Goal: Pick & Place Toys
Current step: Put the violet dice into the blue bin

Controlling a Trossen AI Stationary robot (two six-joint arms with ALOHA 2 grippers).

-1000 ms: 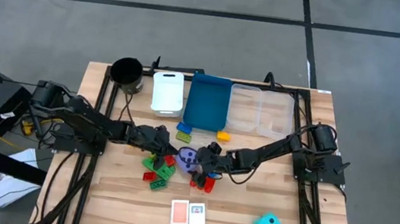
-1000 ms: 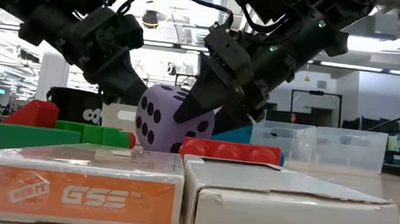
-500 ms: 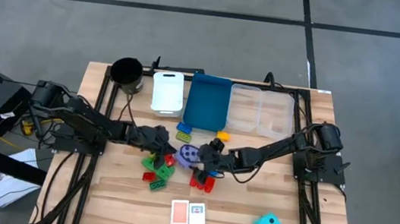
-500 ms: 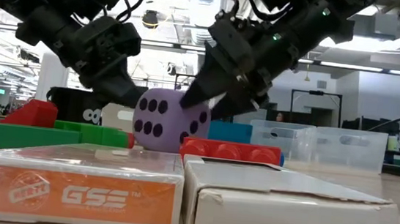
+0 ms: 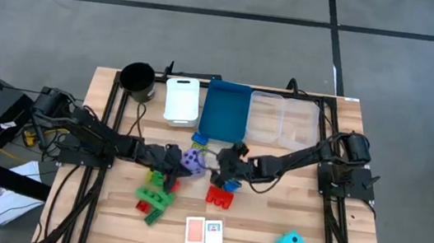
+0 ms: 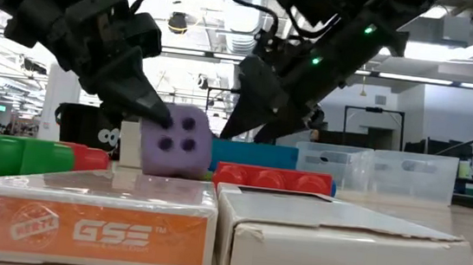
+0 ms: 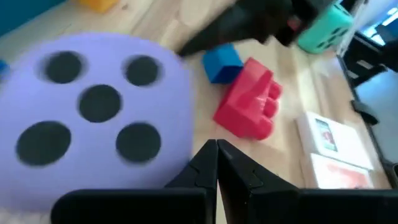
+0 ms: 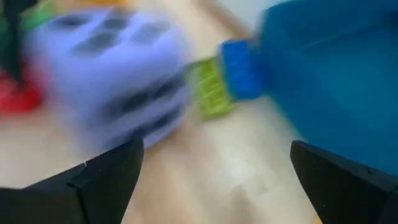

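Two grippers meet at the purple die (image 5: 190, 160), which sits mid-worktop, just in front of the blue bin (image 5: 226, 110). The step in hand looks like taking hold of that die. The left gripper (image 5: 174, 163) touches its side; in the left wrist view its fingers (image 7: 205, 167) are pressed together, holding nothing. The right gripper (image 5: 224, 164) hangs just beside the die with fingers (image 8: 106, 177) spread wide, empty. Next, the right one probably needs to straddle the die and close.
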